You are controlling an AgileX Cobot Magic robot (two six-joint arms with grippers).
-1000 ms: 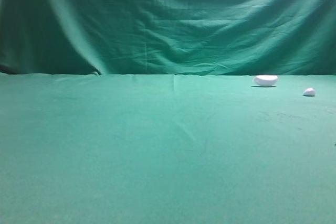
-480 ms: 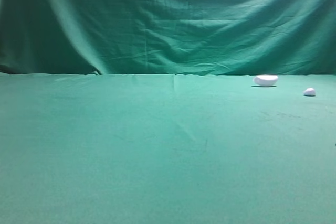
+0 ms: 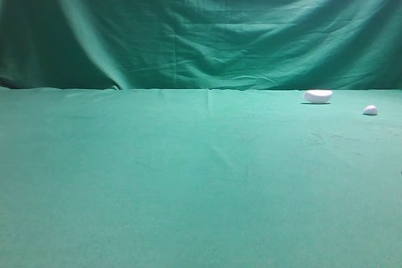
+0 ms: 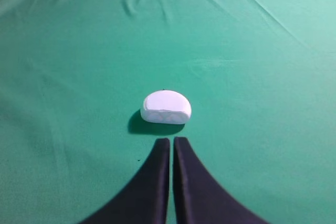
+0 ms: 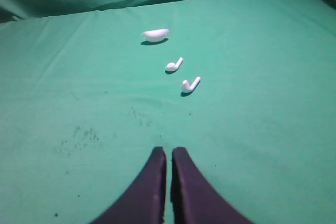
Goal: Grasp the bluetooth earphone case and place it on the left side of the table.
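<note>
The bluetooth earphone case, a glossy white rounded piece, shows in both wrist views and the exterior high view. It lies on the teal-green table just beyond my left gripper, with a small gap between them. The left gripper's dark fingers are shut with nothing between them. In the right wrist view my right gripper is shut too and holds nothing, low over bare cloth. Neither gripper appears in the exterior high view of the table.
The white flat-topped half-oval earphone case lies at the far right near the backdrop. A tiny white piece sits right of it. Two white earbuds lie ahead of the right gripper. Darker green folded cloth hangs behind.
</note>
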